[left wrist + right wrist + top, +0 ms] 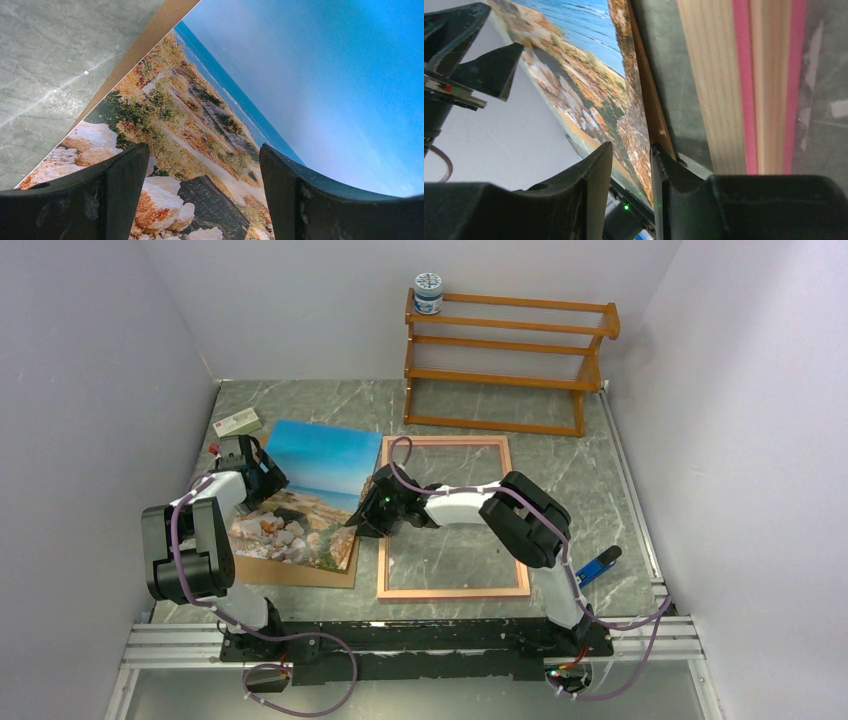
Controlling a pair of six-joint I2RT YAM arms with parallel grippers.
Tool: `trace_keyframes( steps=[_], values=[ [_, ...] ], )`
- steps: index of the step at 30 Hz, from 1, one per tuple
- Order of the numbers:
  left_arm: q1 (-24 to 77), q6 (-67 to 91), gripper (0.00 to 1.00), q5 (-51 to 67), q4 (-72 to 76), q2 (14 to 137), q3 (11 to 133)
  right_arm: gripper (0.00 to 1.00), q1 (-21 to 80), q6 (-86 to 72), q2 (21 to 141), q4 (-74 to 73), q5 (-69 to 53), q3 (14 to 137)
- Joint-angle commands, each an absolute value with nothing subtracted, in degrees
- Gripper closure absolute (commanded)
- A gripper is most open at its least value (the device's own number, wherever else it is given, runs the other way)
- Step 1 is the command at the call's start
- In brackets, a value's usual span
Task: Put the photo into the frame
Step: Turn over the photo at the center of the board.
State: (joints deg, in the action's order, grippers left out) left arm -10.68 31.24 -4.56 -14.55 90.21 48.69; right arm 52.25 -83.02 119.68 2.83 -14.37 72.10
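Right end effector is part open at the photo edge, clear only from its wrist view; left end effector gapes empty.

bright even overhead light; soft faint shadows; pale sheen on table; wrist views soft at near edges.

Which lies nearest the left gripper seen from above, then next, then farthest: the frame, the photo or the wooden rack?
1. The photo, directly under the left gripper.
2. The frame, to its right.
3. The wooden rack, far back right.
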Motion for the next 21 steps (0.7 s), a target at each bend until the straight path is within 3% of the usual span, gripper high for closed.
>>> trace_keyframes(
  steps=[1, 13, 21],
  values=[
    [-10.73, 32.70, 0.13, -4.48, -17.59, 90.25, 49.40, 0.62, 52.03, -81.83, 118.14, 12.61, -10.78, 71.06],
    [-10.72, 35.21, 0.10, -4.44, -16.31, 88.23, 47.88, 0.64, 51.54, -79.38, 122.37, 15.03, -11.57, 73.50],
    [-10.81, 37.16, 0.11, -2.38, -18.41, 85.00, 50.16, 0.85, 51.25, -75.44, 122.55, 14.13, -8.64, 74.46]
  ],
)
